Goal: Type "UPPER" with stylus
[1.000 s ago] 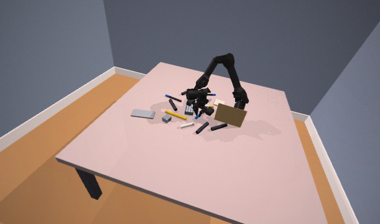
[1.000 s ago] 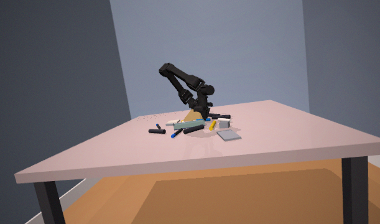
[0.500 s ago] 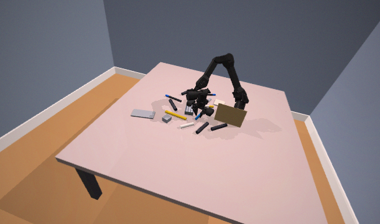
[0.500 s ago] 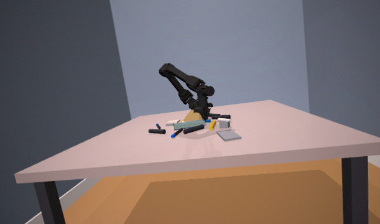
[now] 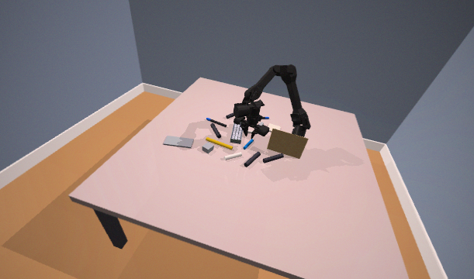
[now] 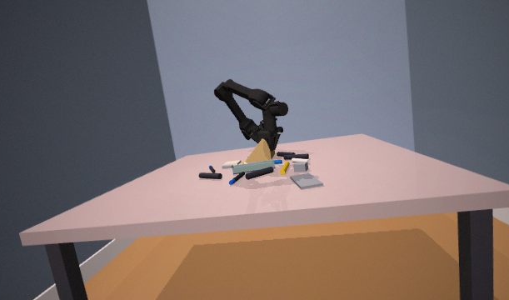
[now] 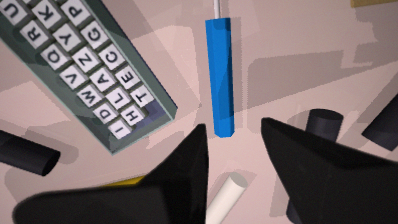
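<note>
The blue stylus [image 5: 248,144] [image 6: 277,162] [image 7: 221,80] lies on the desk beside the keyboard, its thin metal tip at the top of the wrist view. The keyboard [image 5: 237,136] [image 6: 254,167] [image 7: 102,78] has white letter keys in a dark green-grey case; in the wrist view its near end is left of centre, and the P and U keys show near the top. My gripper [image 5: 249,136] [image 7: 233,128] is open and empty, low above the desk. In the wrist view the stylus's blunt end shows between the two spread fingertips, touching neither. The keyboard's far end is outside the wrist view.
A tan wedge-like block [image 5: 287,143] [image 6: 261,153] stands near the arm's base. A yellow rod [image 5: 219,142] [image 6: 284,167], a white cylinder [image 5: 233,156] [image 7: 227,197], a grey cube [image 5: 208,147], a grey slab [image 5: 178,142] [image 6: 306,181] and several black cylinders lie around the keyboard.
</note>
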Motion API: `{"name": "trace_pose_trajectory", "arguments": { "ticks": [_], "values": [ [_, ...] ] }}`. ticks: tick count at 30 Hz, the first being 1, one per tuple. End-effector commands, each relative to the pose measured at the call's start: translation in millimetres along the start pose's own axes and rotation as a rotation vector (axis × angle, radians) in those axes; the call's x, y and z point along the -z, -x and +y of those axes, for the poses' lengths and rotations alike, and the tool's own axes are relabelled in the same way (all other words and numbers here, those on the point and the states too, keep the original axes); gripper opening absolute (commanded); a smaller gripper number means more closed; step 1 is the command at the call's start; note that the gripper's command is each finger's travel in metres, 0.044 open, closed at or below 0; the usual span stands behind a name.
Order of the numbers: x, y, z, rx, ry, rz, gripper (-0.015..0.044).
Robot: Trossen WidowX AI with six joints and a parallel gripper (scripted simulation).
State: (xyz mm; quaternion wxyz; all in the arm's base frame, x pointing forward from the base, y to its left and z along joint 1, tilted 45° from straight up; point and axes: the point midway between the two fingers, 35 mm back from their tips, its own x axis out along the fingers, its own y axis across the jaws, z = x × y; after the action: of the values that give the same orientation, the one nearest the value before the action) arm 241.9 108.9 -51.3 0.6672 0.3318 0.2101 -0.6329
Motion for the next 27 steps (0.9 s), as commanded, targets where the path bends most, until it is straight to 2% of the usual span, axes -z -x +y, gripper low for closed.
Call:
{"name": "trace_pose_trajectory", "arguments": {
  "ticks": [1,8,27],
  "values": [
    [-3,-3,-2,0.015,-0.009,-0.118,0.015],
    [-13,-2,-1,-0.004,-0.009,-0.486,0.015],
    [-16,-14,-1,-0.006,-0.009,-0.495,0.015]
  ]
}}
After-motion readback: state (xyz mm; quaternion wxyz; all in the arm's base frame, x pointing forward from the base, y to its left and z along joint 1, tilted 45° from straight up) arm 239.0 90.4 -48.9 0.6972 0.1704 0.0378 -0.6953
